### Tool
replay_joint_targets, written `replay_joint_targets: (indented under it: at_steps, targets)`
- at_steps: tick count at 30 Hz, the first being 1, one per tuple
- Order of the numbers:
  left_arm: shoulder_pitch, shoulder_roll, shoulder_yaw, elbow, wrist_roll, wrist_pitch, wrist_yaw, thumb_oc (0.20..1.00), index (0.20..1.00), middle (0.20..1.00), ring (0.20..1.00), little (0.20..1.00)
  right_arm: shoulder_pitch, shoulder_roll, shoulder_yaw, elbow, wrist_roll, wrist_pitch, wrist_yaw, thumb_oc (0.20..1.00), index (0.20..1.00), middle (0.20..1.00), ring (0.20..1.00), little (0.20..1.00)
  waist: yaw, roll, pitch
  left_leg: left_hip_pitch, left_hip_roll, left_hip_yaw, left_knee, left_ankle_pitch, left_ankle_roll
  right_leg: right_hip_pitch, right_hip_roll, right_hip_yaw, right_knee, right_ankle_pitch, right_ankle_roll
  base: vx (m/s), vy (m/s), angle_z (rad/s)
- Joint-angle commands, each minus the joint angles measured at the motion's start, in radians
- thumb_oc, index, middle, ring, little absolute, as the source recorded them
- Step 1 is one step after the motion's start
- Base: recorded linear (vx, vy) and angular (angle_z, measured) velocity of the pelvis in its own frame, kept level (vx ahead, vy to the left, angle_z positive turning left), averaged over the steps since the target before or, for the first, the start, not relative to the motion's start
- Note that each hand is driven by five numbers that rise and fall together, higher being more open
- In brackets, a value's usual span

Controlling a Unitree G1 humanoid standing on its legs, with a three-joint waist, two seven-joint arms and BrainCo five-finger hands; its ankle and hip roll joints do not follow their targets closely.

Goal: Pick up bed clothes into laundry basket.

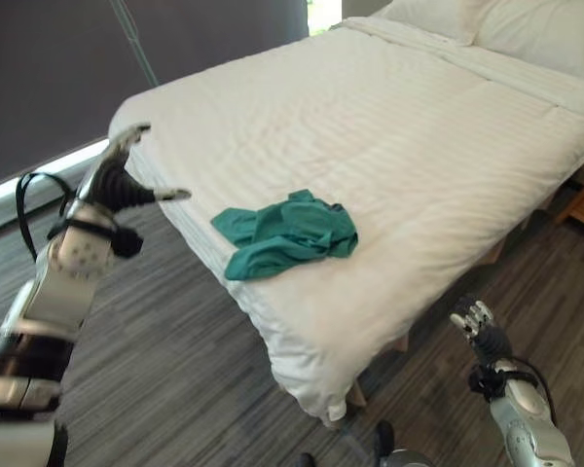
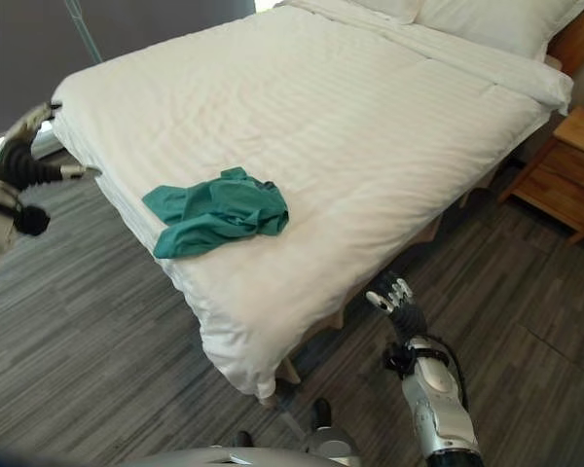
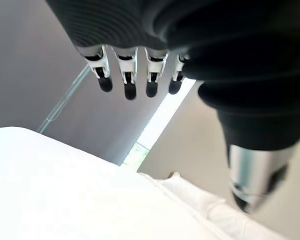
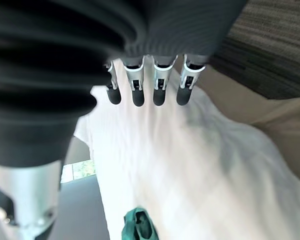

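- A green garment [image 1: 287, 233] lies crumpled on the white bed [image 1: 389, 126], near the bed's front edge and close to the corner nearest the robot.
- The garment rests flat on the cover, with one fold reaching toward the edge; neither hand touches it.
- The left hand [image 1: 125, 173] is raised beside the bed's left corner, well apart from the garment.
- In the left wrist view its fingers [image 3: 129, 85] hang straight in a row and the thumb [image 3: 252, 170] stands apart from them, so the hand is spread wide and holds nothing.
- The right hand [image 2: 394, 295] sits low, off the right side of the bed, over the grey striped floor [image 2: 88, 321].
- In the right wrist view its fingers [image 4: 160, 87] are straight and the thumb [image 4: 25, 195] is held off to one side; the hand is wide and empty, with the white cover and a bit of the garment [image 4: 139, 225] past the fingertips.
- Two pillows [image 1: 511, 24] lie at the far end of the bed.
- A wooden nightstand [image 2: 569, 170] stands beside the bed's far right side.
- A dark wall [image 1: 68, 68] runs behind the bed on the left, perhaps a curtain or blind; it is hard to tell.
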Motion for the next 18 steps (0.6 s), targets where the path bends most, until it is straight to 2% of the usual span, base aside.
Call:
replay_joint_targets:
  at_steps: [1, 2, 7, 12, 18]
  targets:
    - [-0.087, -0.017, 0.0, 0.05, 0.003, -0.009, -0.013, 1.0, 1.0, 1.0, 1.0, 1.0, -0.022, -0.014, -0.018, -0.088, 0.036, -0.046, 0.012, 1.0, 1.0, 1.0, 1.0, 1.0, -0.013, -0.002, 0.011, -0.062, 0.084, -0.013, 0.003, 0.069, -0.073, 0.013, -0.048, -0.049, 0.018, -0.068, 0.079, 0.03, -0.017, -0.27]
    - [-0.175, -0.031, -0.064, 0.108, 0.029, 0.008, -0.011, 1.0, 1.0, 1.0, 1.0, 1.0, -0.023, -0.022, -0.012, -0.096, 0.036, -0.048, 0.009, 1.0, 1.0, 1.0, 1.0, 1.0, -0.026, -0.007, 0.015, -0.074, 0.09, -0.006, 0.003, 0.071, -0.076, -0.002, -0.043, -0.045, 0.018, -0.069, 0.081, 0.02, -0.017, -0.33]
    - [-0.265, -0.067, -0.131, 0.177, 0.058, 0.025, -0.011, 1.0, 1.0, 1.0, 1.0, 1.0, -0.021, -0.022, -0.014, -0.104, 0.041, -0.049, -0.001, 1.0, 1.0, 1.0, 1.0, 1.0, -0.042, -0.017, 0.029, -0.102, 0.099, 0.007, 0.003, 0.076, -0.079, -0.037, -0.033, -0.033, 0.018, -0.065, 0.084, -0.02, -0.009, -0.24]
    - [-0.386, -0.105, -0.208, 0.264, 0.155, 0.054, 0.011, 1.0, 1.0, 1.0, 1.0, 1.0, -0.03, -0.038, 0.001, -0.126, 0.041, -0.054, -0.006, 1.0, 1.0, 1.0, 1.0, 1.0, -0.068, -0.036, 0.068, -0.146, 0.105, 0.013, 0.003, 0.087, -0.081, -0.093, -0.025, -0.016, 0.018, -0.051, 0.086, -0.06, -0.002, -0.05]
    - [-0.524, -0.131, -0.262, 0.442, 0.215, 0.087, 0.072, 1.0, 1.0, 1.0, 1.0, 1.0, -0.052, -0.061, 0.023, -0.143, 0.045, -0.068, -0.019, 1.0, 1.0, 1.0, 1.0, 1.0, -0.094, -0.089, 0.127, -0.23, 0.12, 0.029, 0.003, 0.109, -0.085, -0.192, -0.011, 0.006, 0.018, -0.017, 0.086, -0.08, -0.019, -0.14]
